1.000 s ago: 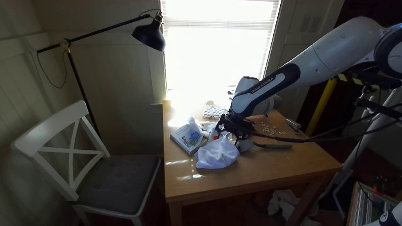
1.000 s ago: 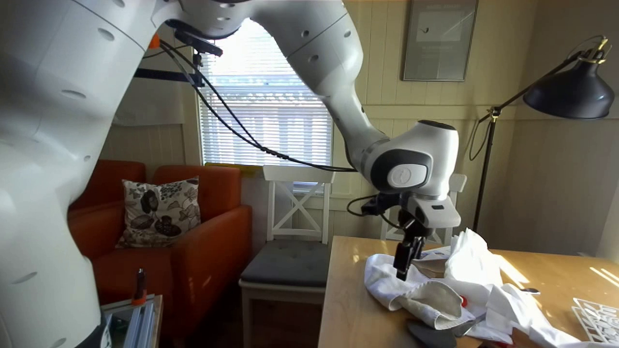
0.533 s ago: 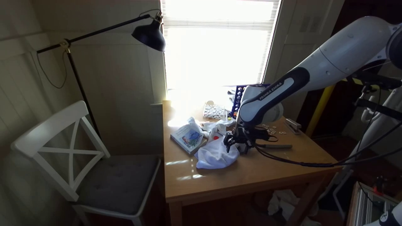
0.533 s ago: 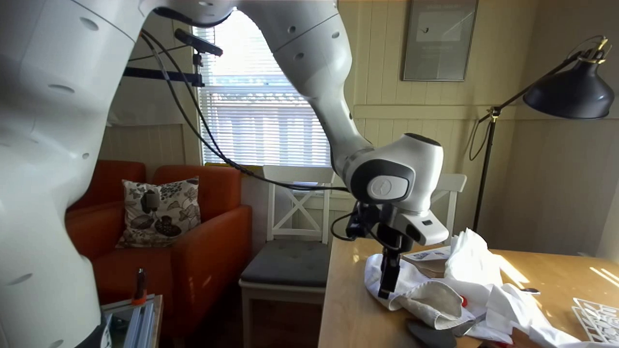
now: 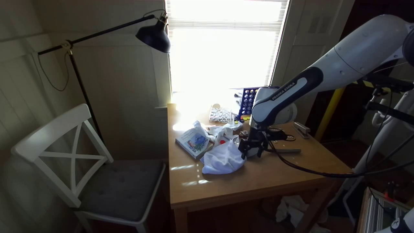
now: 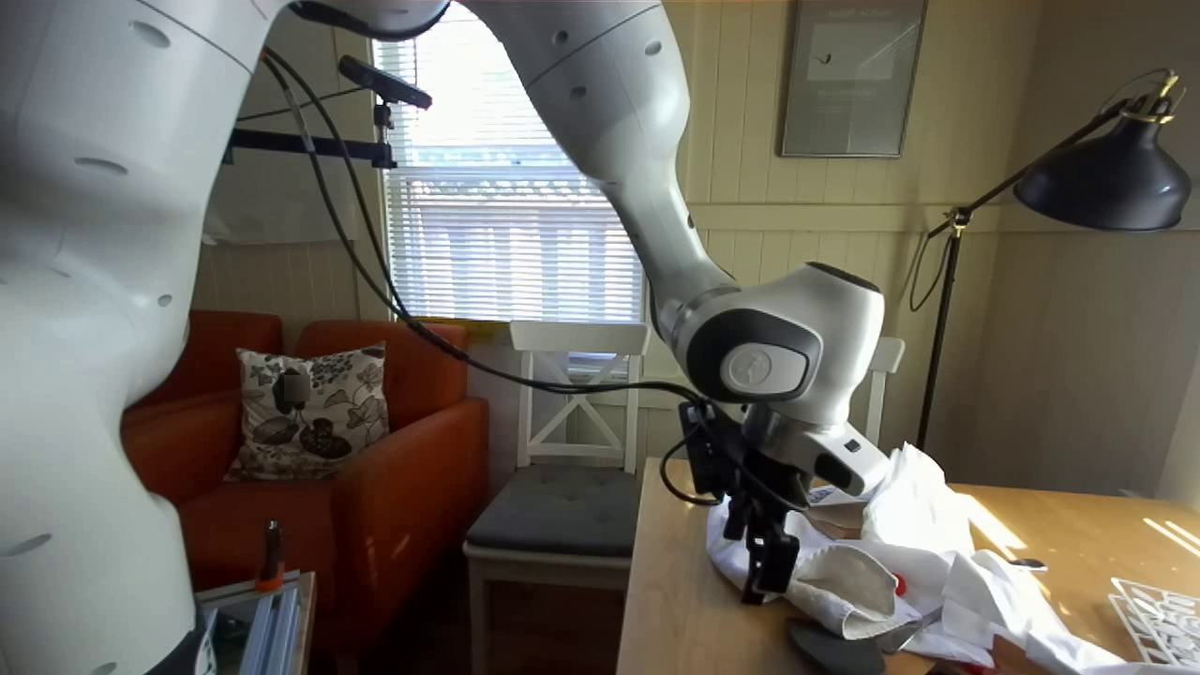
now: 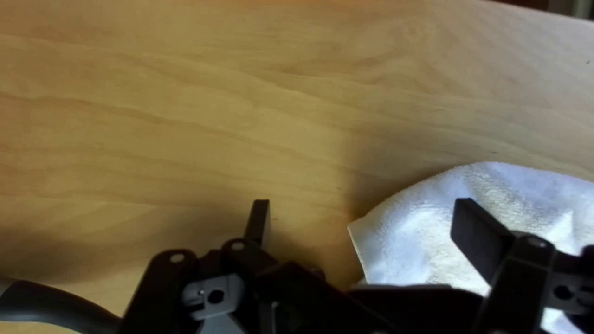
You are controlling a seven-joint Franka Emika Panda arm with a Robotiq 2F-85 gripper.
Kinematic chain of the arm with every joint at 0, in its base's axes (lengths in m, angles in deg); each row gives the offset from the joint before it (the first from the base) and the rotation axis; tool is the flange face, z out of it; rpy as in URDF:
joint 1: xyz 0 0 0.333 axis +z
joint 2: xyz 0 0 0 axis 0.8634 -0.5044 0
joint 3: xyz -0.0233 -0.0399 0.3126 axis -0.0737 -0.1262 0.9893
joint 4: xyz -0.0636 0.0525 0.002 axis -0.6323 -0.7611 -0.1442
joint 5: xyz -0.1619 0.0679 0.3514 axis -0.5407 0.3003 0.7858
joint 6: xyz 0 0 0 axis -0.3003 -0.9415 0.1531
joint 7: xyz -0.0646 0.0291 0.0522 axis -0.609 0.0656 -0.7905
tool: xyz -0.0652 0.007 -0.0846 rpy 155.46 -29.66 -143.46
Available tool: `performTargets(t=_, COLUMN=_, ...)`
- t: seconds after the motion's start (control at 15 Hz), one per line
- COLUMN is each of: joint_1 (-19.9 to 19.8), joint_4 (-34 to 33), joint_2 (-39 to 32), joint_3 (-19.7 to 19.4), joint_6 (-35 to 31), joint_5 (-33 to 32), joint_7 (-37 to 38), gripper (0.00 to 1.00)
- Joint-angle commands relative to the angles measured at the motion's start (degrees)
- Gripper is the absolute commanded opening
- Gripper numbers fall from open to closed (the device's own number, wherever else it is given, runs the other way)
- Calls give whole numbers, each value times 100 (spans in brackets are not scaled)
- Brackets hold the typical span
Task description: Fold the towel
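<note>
The towel (image 5: 223,160) lay in a rumpled heap on the worktop (image 5: 284,174), its pale bluish-white cloth bunched up, with a book (image 5: 194,144) just beside it in an exterior view. The fingers (image 7: 478,232) stood wide apart and pointed down by the towel's edge: in the wrist view one was over the cloth and the other over the wood, with a corner of the towel showing between them. Whether either finger touched the fabric could not be told. Crumpled white material (image 6: 914,511) sat near the towel, and a utensil's handle (image 5: 291,150) reached out past the fingers. A blue grid-shaped rack (image 5: 248,101), partly hidden by the arm (image 5: 349,55), stood farther back toward the bright window (image 5: 224,58). A black lamp (image 5: 153,36) and a white chair with a gray seat (image 5: 119,191) flanked the worktop.
</note>
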Motion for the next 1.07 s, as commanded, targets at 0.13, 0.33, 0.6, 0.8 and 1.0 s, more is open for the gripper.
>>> performTargets(t=0.13, joint_1=-138, joint_4=-39, joint_2=-127, joint_3=170, joint_6=-501, joint_5=150, joint_7=-574, gripper=100)
performTargets(t=0.33, joint_1=-251, joint_4=-84, joint_2=-257, joint_3=315, joint_6=-854, joint_5=222, joint_7=-985, gripper=100)
performTargets(t=0.6, joint_1=-416, joint_4=-166, joint_2=-392, joint_3=620, joint_6=-1044, joint_5=376, joint_7=-1356, gripper=97)
performTargets(t=0.8, joint_1=-487, joint_4=-201, joint_2=-470, joint_3=788, joint_6=-1121, joint_5=402, joint_7=-1572, gripper=69)
performTargets(t=1.0, joint_1=-560, joint_4=-222, joint_2=-535, joint_3=915, joint_6=-1166, joint_5=383, joint_7=-1825, gripper=47)
